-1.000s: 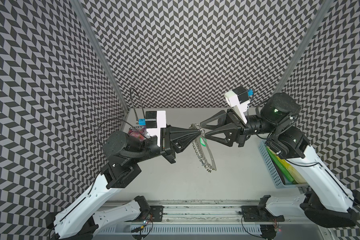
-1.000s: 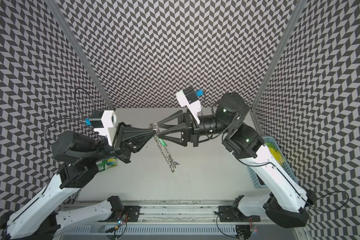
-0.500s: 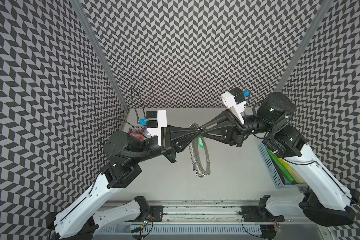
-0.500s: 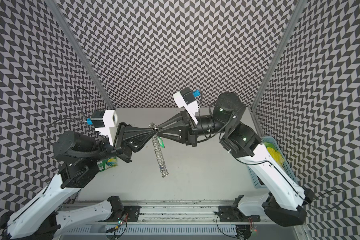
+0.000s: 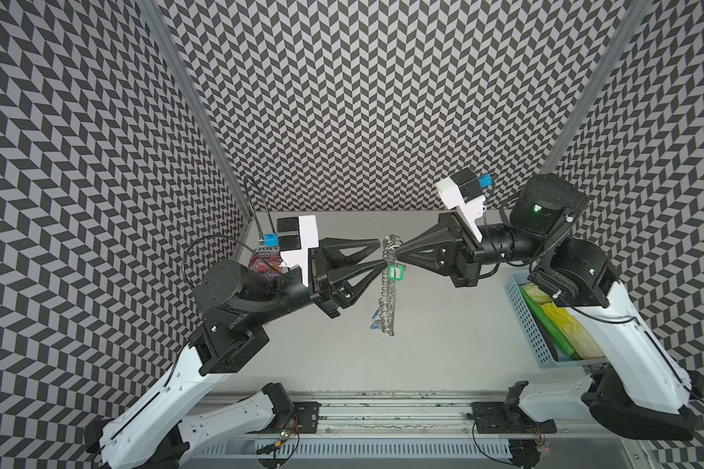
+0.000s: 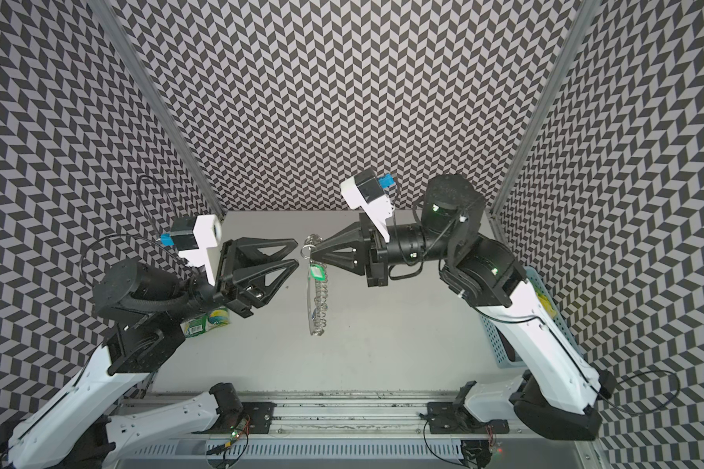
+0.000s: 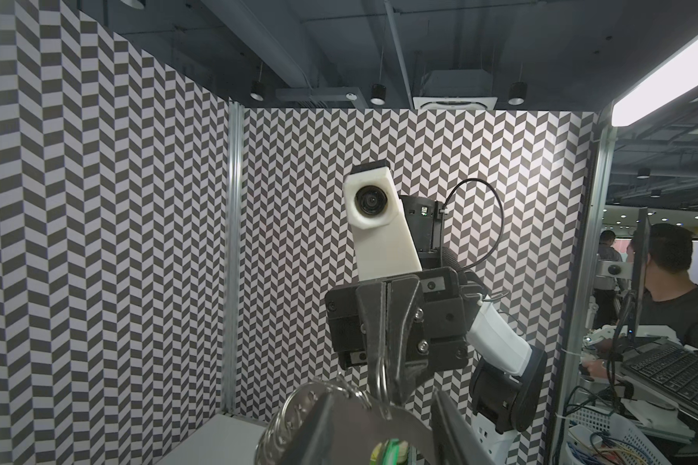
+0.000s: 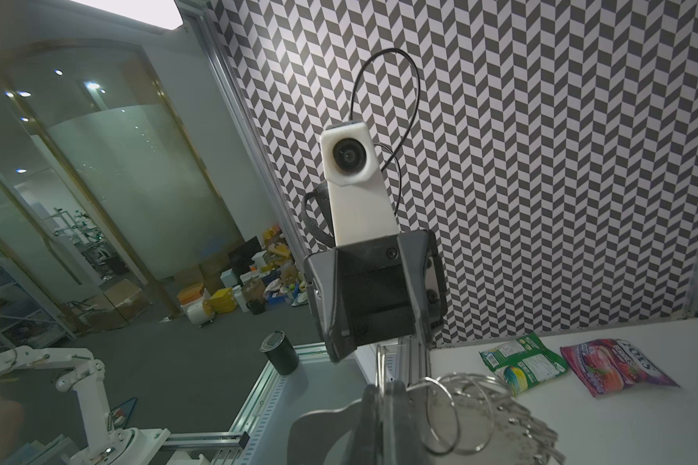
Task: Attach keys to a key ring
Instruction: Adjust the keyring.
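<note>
I am pinching the key ring [image 5: 387, 300] in my right gripper [image 5: 399, 256], with my left gripper [image 6: 297, 252] gaping empty beside it. The green-tagged key [image 6: 317, 273] is hanging just below my right tips, seemingly attached already.

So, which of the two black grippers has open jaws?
The left gripper: its triangular fingers stand apart. The right gripper is shut on the gray crescent plate fringed with wire rings, which hangs from it.

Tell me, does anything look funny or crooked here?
Yes: the key ring hangs in mid-air, edge-on, off the table, pinched near its top end by the shut right hand alone. The left hand gapes open beside it.
</note>
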Available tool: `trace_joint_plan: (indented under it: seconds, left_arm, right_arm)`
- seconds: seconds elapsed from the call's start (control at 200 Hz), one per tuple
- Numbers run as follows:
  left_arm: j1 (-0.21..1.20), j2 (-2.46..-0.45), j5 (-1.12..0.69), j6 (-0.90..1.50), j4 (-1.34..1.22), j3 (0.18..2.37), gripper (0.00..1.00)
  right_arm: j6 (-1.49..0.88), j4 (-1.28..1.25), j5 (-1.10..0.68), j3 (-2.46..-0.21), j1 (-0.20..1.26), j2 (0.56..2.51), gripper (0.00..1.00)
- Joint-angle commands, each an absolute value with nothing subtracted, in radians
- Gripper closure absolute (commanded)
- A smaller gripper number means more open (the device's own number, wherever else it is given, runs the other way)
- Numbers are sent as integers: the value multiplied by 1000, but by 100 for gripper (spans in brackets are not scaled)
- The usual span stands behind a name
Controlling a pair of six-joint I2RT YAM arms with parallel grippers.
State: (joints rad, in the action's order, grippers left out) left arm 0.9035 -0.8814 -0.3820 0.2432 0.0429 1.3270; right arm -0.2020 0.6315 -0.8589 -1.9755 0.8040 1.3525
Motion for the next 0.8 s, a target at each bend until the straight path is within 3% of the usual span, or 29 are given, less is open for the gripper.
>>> trace_joint_plan:
  seconds: [0.0, 0.335, 0.791]
  left_arm:
    - [908, -871, -325, 220, 95, 1356, 53]
    - [908, -900, -292, 152, 312, 1425, 47]
    - [935, -887, -263, 116, 477, 1370, 43]
  right_arm:
    - [-117, 770, -757, -2053, 810, 1370, 100]
    - [-110, 1123, -545, -2261, 809, 1482, 100]
    - [-233, 1168, -492, -2356, 811, 1577, 100]
